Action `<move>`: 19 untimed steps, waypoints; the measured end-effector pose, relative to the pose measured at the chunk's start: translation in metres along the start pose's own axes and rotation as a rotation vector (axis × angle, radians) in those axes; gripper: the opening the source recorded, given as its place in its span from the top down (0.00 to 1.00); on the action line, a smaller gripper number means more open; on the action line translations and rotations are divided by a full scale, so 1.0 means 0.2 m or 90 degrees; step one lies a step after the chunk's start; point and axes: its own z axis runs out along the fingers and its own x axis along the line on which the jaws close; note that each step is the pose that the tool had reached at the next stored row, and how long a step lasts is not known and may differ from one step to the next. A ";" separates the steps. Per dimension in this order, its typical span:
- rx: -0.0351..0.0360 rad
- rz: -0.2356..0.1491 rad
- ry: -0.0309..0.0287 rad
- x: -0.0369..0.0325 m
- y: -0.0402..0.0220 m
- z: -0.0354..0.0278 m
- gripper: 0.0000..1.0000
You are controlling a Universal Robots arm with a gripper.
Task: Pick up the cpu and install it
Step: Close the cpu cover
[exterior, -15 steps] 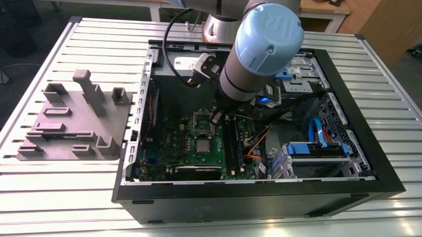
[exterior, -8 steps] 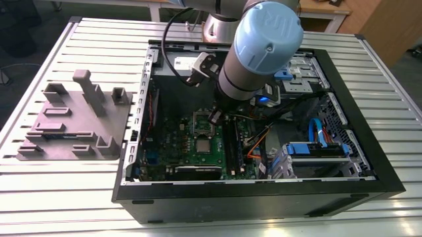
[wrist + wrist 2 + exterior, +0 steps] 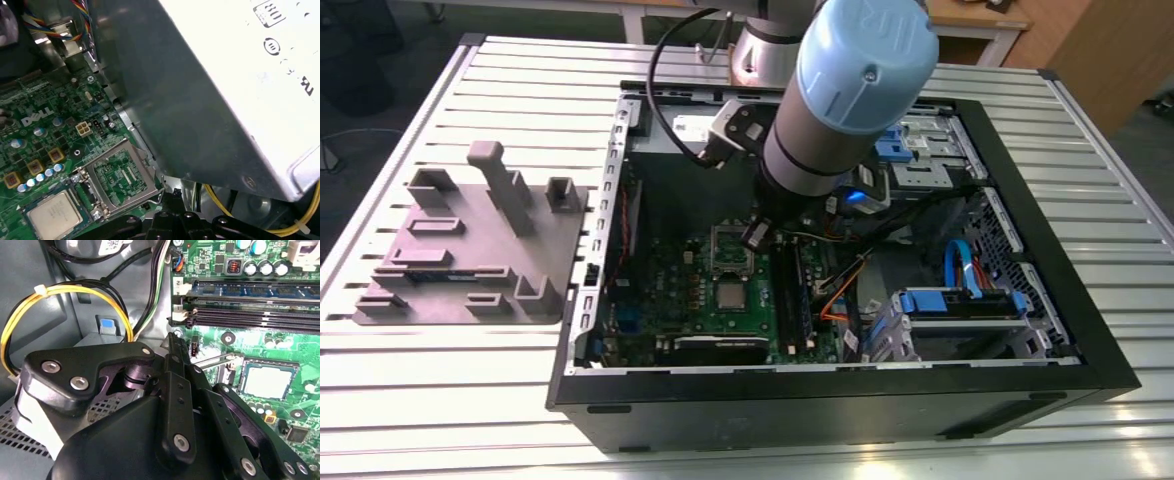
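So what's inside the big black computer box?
A green motherboard with the silver cpu sitting on it, a blue cable and blue drive holders. The robot's arm hangs over the middle, so what's under it there is hidden.

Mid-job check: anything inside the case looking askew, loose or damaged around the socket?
Nothing looks damaged or spilled. The cpu appears to lie flat and square in its socket. The load plate beside it is flipped open, not clamped over it.
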 end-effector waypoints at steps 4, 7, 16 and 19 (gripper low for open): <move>0.0009 0.000 0.0022 -0.006 0.005 -0.021 0.90; 0.0023 0.001 0.0044 -0.010 0.009 -0.037 0.90; 0.0029 0.001 0.0054 -0.010 0.010 -0.040 0.90; 0.0029 0.001 0.0055 -0.010 0.010 -0.040 0.90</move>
